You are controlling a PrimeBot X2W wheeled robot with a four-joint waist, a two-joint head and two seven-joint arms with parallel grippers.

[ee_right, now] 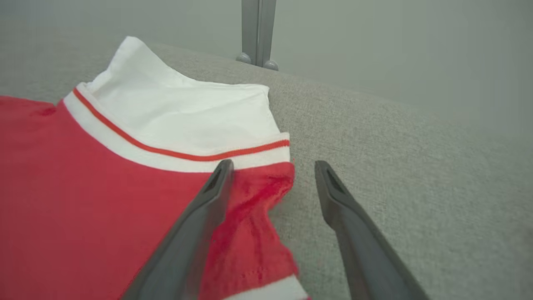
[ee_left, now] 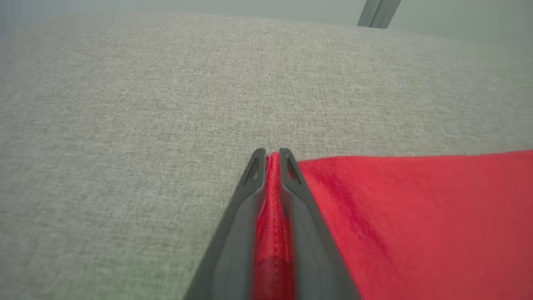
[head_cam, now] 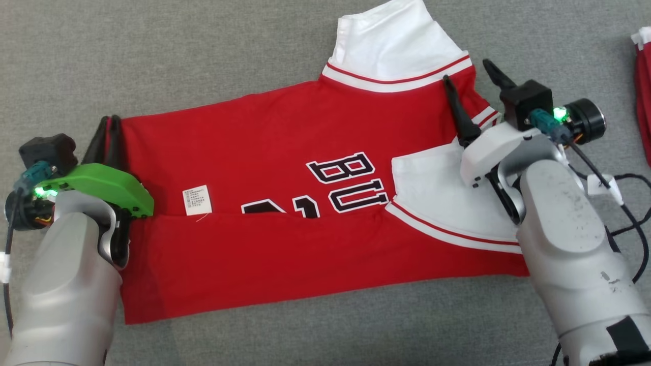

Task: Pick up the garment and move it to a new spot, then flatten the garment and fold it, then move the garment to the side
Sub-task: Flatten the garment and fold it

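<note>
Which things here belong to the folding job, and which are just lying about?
In the job:
red jersey
left gripper, shut on the jersey's edge
right gripper, open at the shoulder corner

Lying about:
red-and-white cloth at the far right edge
metal post beyond the grey surface

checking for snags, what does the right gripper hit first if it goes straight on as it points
Probably the garment, whose red shoulder edge lies between the open fingers of the right gripper, then the white sleeve; one finger faces grey cloth surface. Depth unclear.
</note>
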